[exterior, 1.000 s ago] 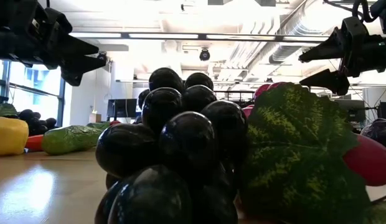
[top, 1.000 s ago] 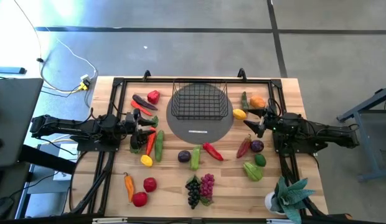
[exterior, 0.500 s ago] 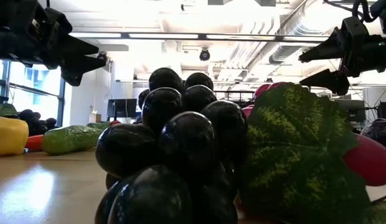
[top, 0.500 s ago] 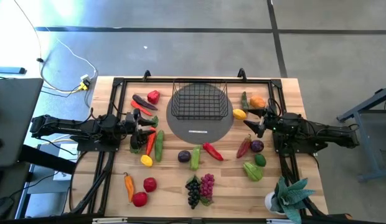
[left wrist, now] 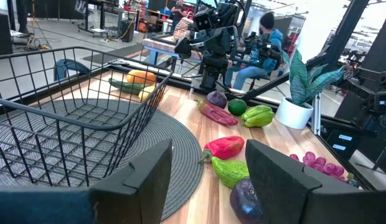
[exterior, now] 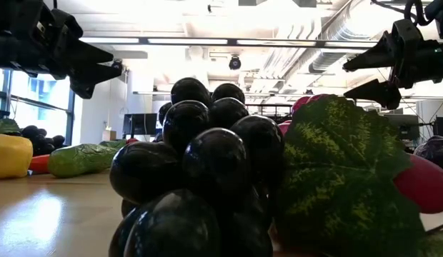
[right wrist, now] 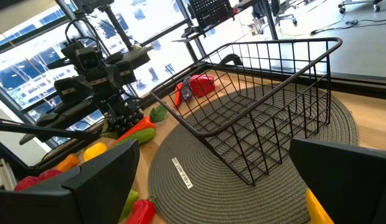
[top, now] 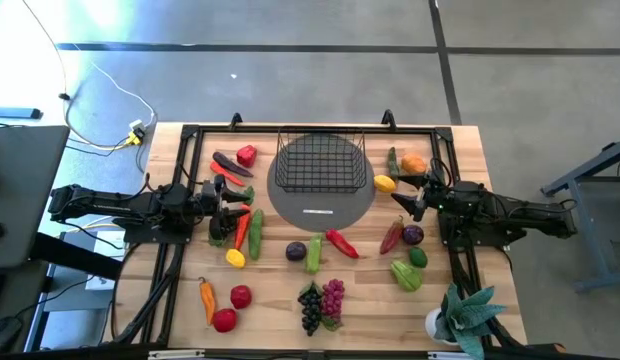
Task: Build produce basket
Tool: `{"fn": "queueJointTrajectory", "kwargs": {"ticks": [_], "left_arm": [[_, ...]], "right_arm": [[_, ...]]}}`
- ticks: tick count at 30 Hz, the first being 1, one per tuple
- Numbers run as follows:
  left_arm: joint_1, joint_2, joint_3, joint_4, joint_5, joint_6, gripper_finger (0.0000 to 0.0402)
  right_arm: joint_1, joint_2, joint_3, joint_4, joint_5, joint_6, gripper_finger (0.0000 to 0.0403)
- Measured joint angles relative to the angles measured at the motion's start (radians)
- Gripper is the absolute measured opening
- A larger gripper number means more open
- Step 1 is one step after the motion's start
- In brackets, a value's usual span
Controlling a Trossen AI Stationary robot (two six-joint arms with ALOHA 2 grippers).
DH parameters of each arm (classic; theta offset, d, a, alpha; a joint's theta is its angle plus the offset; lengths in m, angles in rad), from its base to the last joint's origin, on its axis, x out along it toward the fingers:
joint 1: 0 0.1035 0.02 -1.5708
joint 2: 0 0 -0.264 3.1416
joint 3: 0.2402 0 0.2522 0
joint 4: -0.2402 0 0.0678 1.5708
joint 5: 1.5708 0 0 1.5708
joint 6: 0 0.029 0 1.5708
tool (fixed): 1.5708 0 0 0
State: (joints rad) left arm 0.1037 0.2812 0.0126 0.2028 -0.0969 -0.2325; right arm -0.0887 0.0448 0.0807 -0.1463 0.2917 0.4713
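Table (top: 290, 290): empty basket (top: 321, 160) overhead; low view shows grapes (exterior: 200, 178); both grippers' fingers spread.

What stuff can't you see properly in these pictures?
- Low view: the black grapes and their leaf fill the picture, hiding the basket and most produce.
- High view: the left claw sits over a bunch of black grapes; what lies beneath it is hidden.
- Right wrist view: the lemon is cut off by the edge and a claw finger.
- Left wrist view: the eggplant is partly hidden behind a finger.
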Motion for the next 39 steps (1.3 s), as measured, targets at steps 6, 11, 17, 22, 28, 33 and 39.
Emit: {"fn": "queueJointTrajectory", "kwargs": {"ticks": [6, 11, 17, 22, 28, 33, 39], "left_arm": [[0.000, 0.000, 0.000, 0.000, 0.000, 0.000, 0.0195], [0.000, 0.000, 0.000, 0.002, 0.000, 0.000, 0.0195], [0.000, 0.000, 0.000, 0.003, 0.000, -0.001, 0.0195], [0.000, 0.000, 0.000, 0.003, -0.001, -0.001, 0.0195], [0.000, 0.000, 0.000, 0.003, -0.002, 0.000, 0.0195], [0.000, 0.000, 0.000, 0.004, -0.004, 0.000, 0.0195], [0.000, 0.000, 0.000, 0.004, -0.004, -0.001, 0.0195]], "right_arm": [[0.000, 0.000, 0.000, 0.000, 0.000, 0.000, 0.0399], [0.000, 0.000, 0.000, 0.000, 0.012, 0.002, 0.0399], [0.000, 0.000, 0.000, 0.000, 0.007, 0.096, 0.0399], [0.000, 0.000, 0.000, 0.000, 0.008, 0.183, 0.0399], [0.000, 0.000, 0.000, 0.000, 0.008, 0.183, 0.0399], [0.000, 0.000, 0.000, 0.000, 0.007, 0.187, 0.0399], [-0.001, 0.000, 0.000, 0.000, -0.011, 0.309, 0.0399]]}}
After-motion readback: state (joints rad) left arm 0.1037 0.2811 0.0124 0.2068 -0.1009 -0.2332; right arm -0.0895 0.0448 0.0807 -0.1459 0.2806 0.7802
